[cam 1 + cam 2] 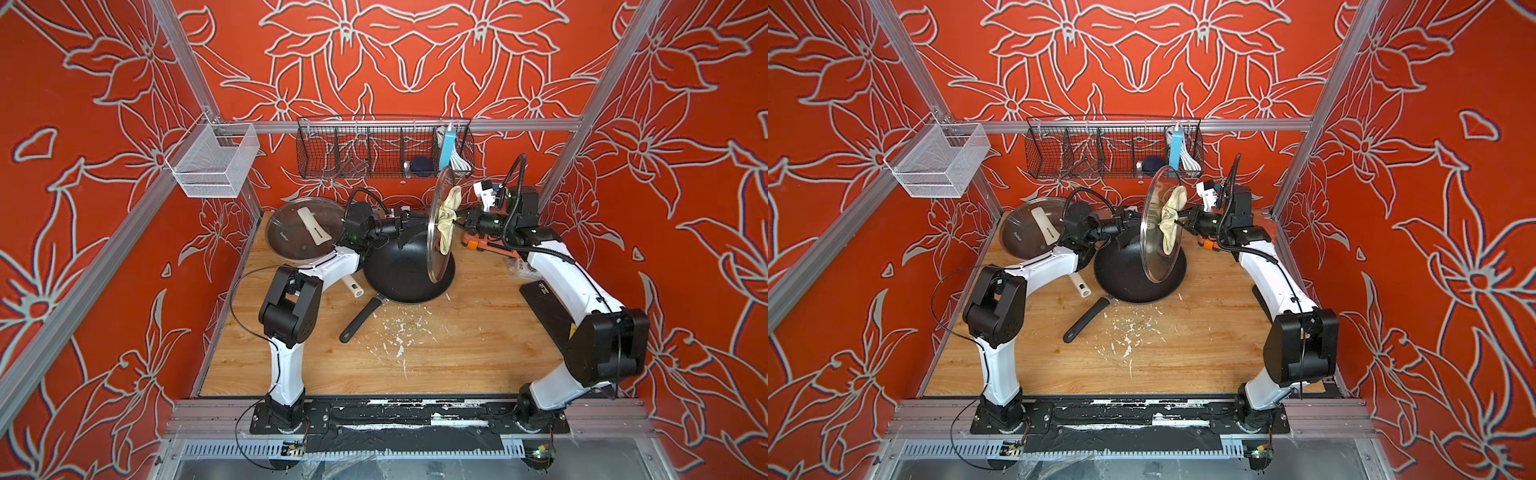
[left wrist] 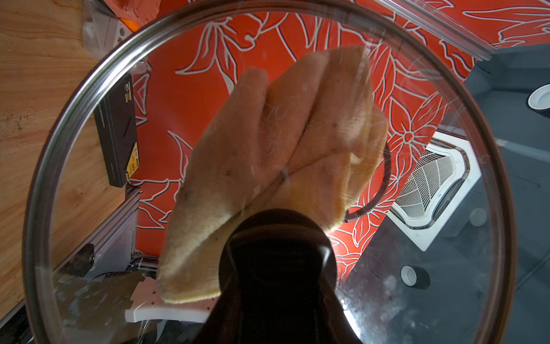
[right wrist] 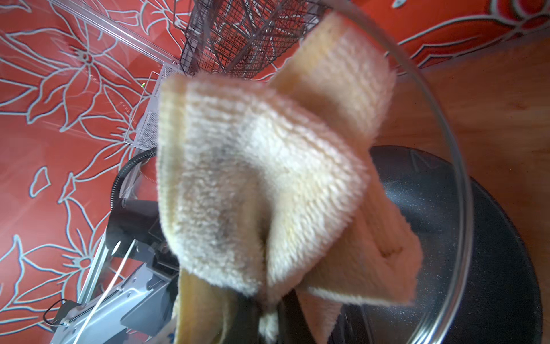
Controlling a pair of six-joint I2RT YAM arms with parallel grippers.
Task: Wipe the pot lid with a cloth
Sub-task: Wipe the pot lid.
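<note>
Enclosure: red walls printed with pale flower outlines are seen on three sides, braced by an aluminium frame.

Surface: light wood grain, bare along the front. The arm bases are bolted to a black rail at the front edge.

A black wire basket is hung on the rear frame rail, and a white mesh basket on the left rail.

A black frying pan is set mid-surface, its handle angled toward the front left. At the rear left a second glass lid with a cream handle is partly covered by the left arm.

The glass pot lid is held on edge in the air above the pan's right side. The left tool is clenched on the lid's black knob.

A flat black device lies under the right arm; something orange is half hidden behind the right wrist.

The cloth, cream with grey smudges, is grasped by the right tool and pressed flat on the lid's right face, as noted through the glass in the left wrist view. It fills most of the right wrist view.

White flecks are scattered in front of the pan.
</note>
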